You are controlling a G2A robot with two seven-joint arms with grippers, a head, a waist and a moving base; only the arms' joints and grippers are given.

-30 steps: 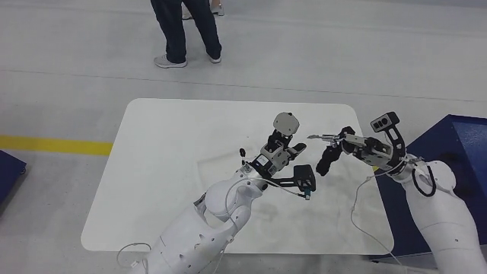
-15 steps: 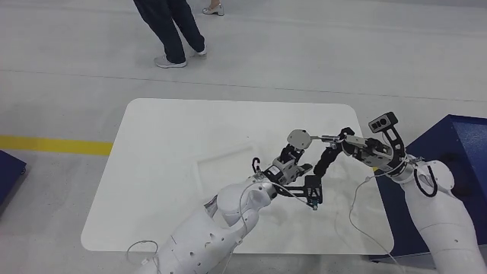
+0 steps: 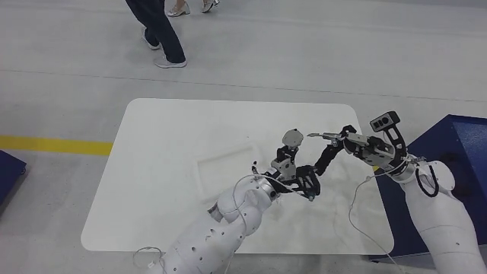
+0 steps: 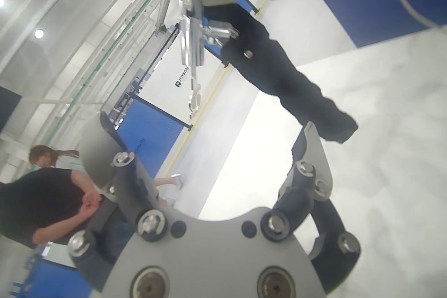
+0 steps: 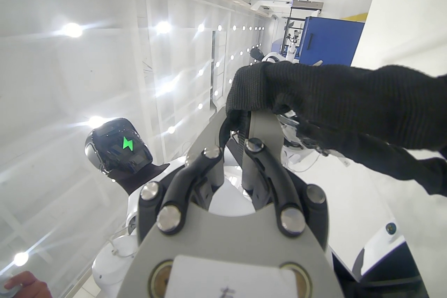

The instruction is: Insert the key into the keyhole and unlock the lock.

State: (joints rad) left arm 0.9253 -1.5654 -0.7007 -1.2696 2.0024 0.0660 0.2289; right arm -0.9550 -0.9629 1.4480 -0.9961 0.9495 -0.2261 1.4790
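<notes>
Vs 1 s ago: left gripper (image 3: 290, 147) is further over toward the right gripper (image 3: 338, 139) and nearer the robot; vs 0.5 s ago it is a touch back again; right arm is practically where it was; gap between the two is small, and top view reads it as just beside, not touching.

Lock body with the key at its far end: bright metal sticking out of the right gripper, up in the air over the counter (image 3: 167, 167), pointing across at the left gripper; right gripper is clenched on it, fingers nearly together in its wrist view; held by the back end so the key stays free for turning, I judge.

Left wrist view: a smaller metal piece (image 4: 194, 98) sticks out of the end of the held metal; the key itself. Black knit sleeve (image 5: 349, 103) hangs off the right gripper and drapes down beside the key; the lock's covered chain or strap, part of the task.

Left gripper: released, fingers wide, nothing between them; its camera looks up at the key from below, so I read the pose as lined up to take or steady the hardware.

Step in hand, my read: bringing the two grippers together mid-air; key already in the lock; risk is the sleeve snagging between the open fingers.
</notes>
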